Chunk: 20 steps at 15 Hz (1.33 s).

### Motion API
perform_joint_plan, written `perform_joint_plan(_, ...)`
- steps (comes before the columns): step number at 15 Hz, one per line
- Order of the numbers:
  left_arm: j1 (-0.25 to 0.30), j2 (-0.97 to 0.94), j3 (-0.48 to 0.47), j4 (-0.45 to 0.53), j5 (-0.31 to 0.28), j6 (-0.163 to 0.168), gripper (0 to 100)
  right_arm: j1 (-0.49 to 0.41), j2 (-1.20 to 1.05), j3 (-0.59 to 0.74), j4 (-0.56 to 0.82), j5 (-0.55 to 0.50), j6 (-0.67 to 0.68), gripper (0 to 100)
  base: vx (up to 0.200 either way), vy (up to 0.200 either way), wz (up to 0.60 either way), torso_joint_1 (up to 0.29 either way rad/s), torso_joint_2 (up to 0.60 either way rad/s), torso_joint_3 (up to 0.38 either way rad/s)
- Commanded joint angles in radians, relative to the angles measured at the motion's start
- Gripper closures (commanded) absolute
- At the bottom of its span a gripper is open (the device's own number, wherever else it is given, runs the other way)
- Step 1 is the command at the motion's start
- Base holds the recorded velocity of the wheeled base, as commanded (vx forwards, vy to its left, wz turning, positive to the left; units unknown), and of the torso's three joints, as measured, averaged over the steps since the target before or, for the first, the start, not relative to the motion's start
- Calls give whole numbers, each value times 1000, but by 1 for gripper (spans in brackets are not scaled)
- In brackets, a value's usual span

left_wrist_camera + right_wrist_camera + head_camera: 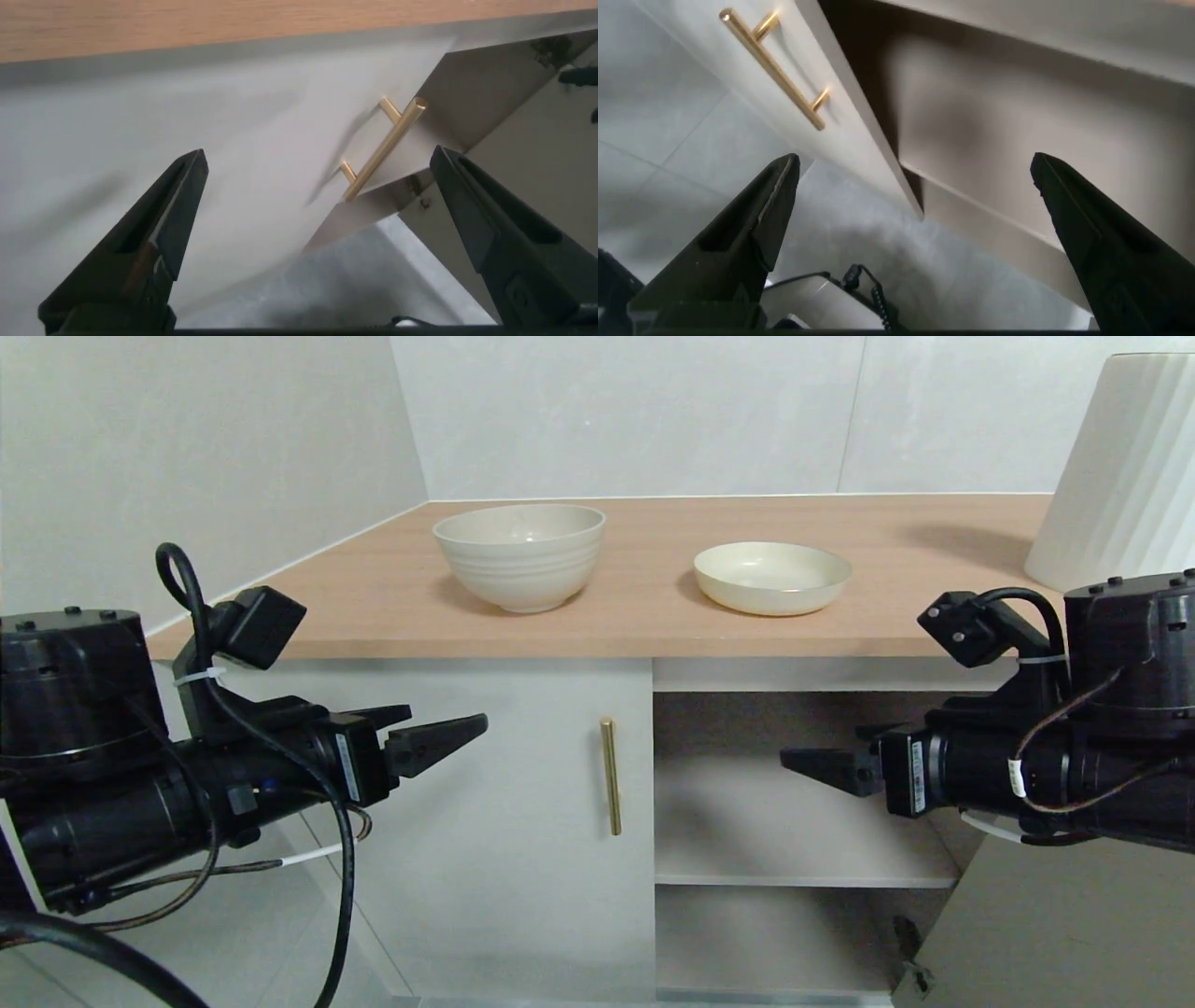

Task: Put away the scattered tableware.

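Plainly, in the head view both pieces of tableware sit on the counter (653, 625), well above and beyond the arms: a deep bowl (519, 555) toward the left and a shallow dish (772, 577) to its right, apart from each other, each upright with its mouth up. Being round, neither has a long axis to line up with, so a grasp would likely come at the rim from any side. The left gripper (448, 723) hangs below the counter edge in front of the closed cabinet door (523, 821). The right gripper (822, 751) is at like height before the open compartment with its shelf (803, 868). The deep bowl lies nearer the left arm, the shallow dish nearer the right, and either arm would have to rise first. In the left wrist view the fingers (159, 224) stand wide apart with nothing between them, the door's brass handle (385, 149) beyond. In the right wrist view the fingers (747, 224) are likewise spread wide and empty, facing the open compartment beside that handle.
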Motion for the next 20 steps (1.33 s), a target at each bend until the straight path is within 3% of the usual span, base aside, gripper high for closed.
perform_joint_plan(1, 0, 5, -3, -1, 0, -4, 0, 1, 6, -15, 0, -6, 1, 0, 0, 0, 0, 0, 0, 0)
perform_joint_plan(3, 0, 5, -5, -1, 0, -4, 0, 2, 15, -28, 0, -61, 11, 0, 0, 0, 0, 0, 0, 0)
perform_joint_plan(10, 0, 4, -5, -1, 0, -4, 0, 13, 1, -22, 2, -60, 14, 0, 0, 0, 0, 0, -16, -17)
perform_joint_plan(17, 0, 10, -5, 0, 0, -4, 0, 31, -19, -18, 13, -57, 15, 0, 0, 0, 0, 48, -376, -330)
perform_joint_plan(20, 0, 17, -5, 0, 0, -5, 0, 63, -62, -36, 100, -52, 21, 0, 0, 0, 0, 132, -453, -329)
